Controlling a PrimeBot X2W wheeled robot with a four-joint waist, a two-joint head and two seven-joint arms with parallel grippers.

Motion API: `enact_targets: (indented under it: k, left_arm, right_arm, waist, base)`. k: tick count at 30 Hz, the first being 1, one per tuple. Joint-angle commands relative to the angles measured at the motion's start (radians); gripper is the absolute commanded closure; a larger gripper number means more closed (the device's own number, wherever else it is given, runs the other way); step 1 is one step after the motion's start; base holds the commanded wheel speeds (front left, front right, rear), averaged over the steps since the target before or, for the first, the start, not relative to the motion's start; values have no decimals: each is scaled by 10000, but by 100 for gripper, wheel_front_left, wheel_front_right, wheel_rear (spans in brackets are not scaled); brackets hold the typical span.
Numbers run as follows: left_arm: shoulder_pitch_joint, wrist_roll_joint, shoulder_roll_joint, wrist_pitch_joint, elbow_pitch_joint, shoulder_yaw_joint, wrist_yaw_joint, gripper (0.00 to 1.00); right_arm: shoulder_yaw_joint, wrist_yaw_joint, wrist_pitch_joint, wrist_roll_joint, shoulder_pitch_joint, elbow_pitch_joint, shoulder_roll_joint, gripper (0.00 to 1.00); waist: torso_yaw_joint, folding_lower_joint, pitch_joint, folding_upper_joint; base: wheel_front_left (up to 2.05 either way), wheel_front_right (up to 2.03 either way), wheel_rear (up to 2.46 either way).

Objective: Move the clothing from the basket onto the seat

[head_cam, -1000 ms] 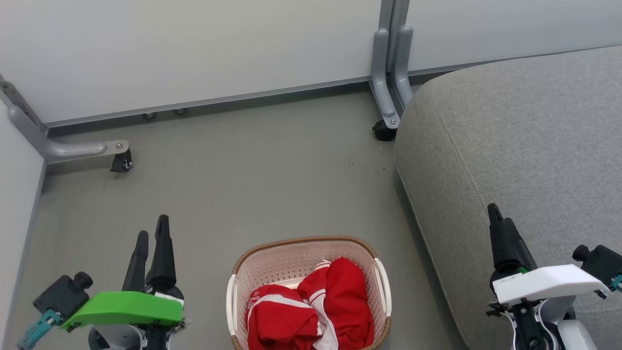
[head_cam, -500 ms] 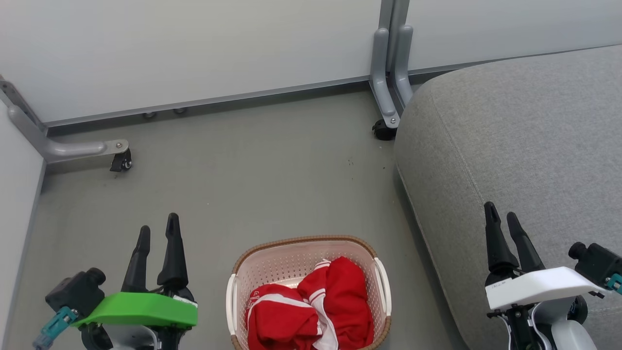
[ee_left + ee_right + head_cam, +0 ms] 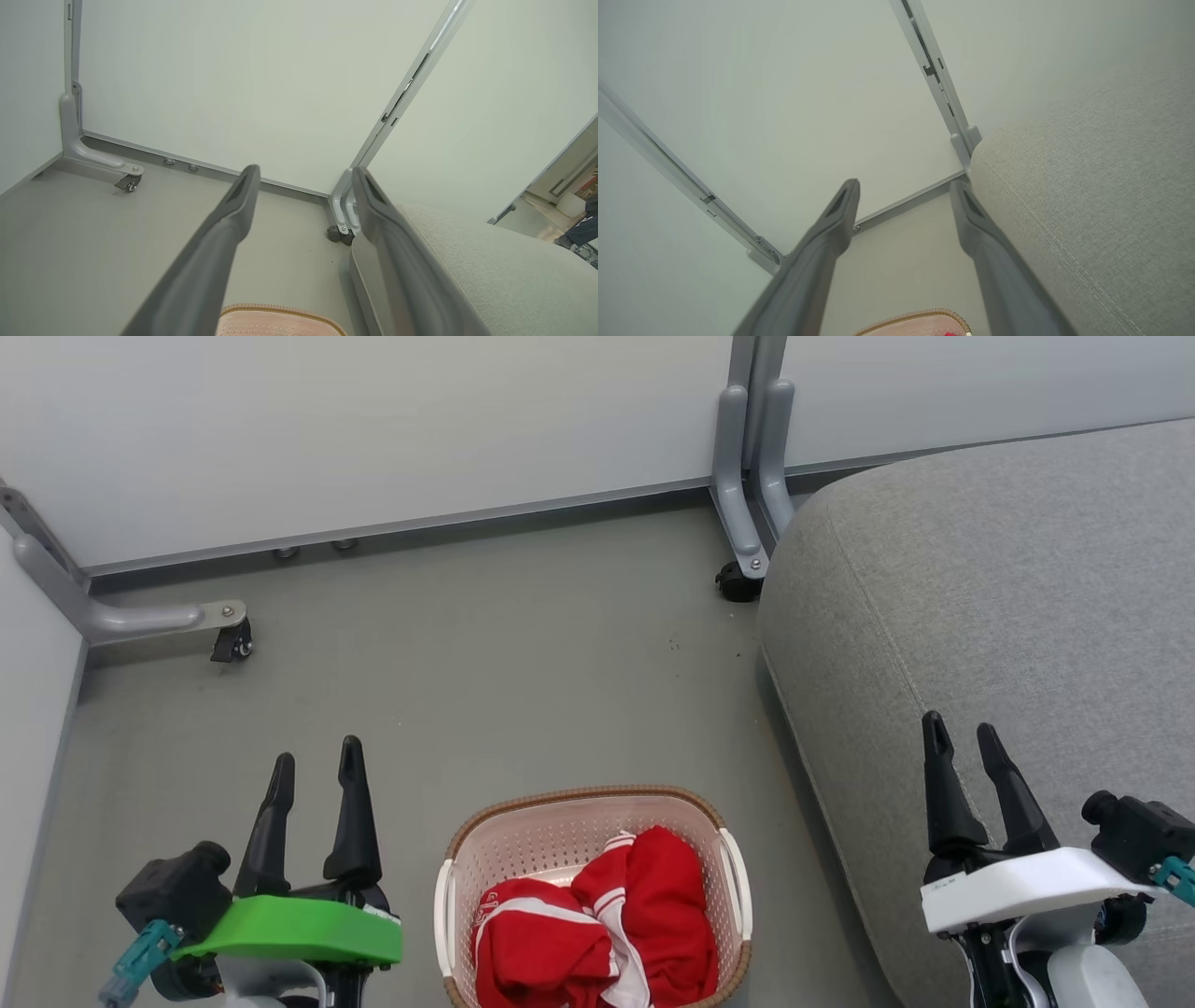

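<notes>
Left gripper (image 3: 316, 756) and right gripper (image 3: 959, 728) are held spread and empty. The basket (image 3: 579, 796) with clothing (image 3: 597, 933) is flanked between them, probably for a reach-in. The seat (image 3: 980, 588) is kept beside the right gripper.

a staged test bay dressed as a living room is suggested. ahead of the jaws of the left gripper (image 3: 316, 753) and the right gripper (image 3: 958, 726), plain pale partition panels (image 3: 373, 429) are seen standing on grey metal feet (image 3: 149, 616) with black castors (image 3: 231, 644), on a bare grey floor (image 3: 485, 663). a grey sofa seat (image 3: 1008, 597) is placed right of the right jaws; a laundry basket (image 3: 579, 795) of red clothing (image 3: 653, 915) is set between both pairs.
</notes>
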Motion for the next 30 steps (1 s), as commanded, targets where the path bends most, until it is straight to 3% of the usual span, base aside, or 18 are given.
enact_targets:
  k: [1, 30]
  left_arm:
    - [51, 345, 71, -111, -170, -29, 71, 0]
    - [347, 2797, 87, -766, -606, -515, 275, 0]
  right_arm:
    - [4, 4, -123, -328, 45, -189, -56, 0]
    - [339, 5, -783, -2870, 361, -655, -75, 0]
  waist:
    - [4, 0, -1, 0]
    - [13, 0, -23, 0]
  base:
    - [0, 0, 0]
    - [0, 0, 0]
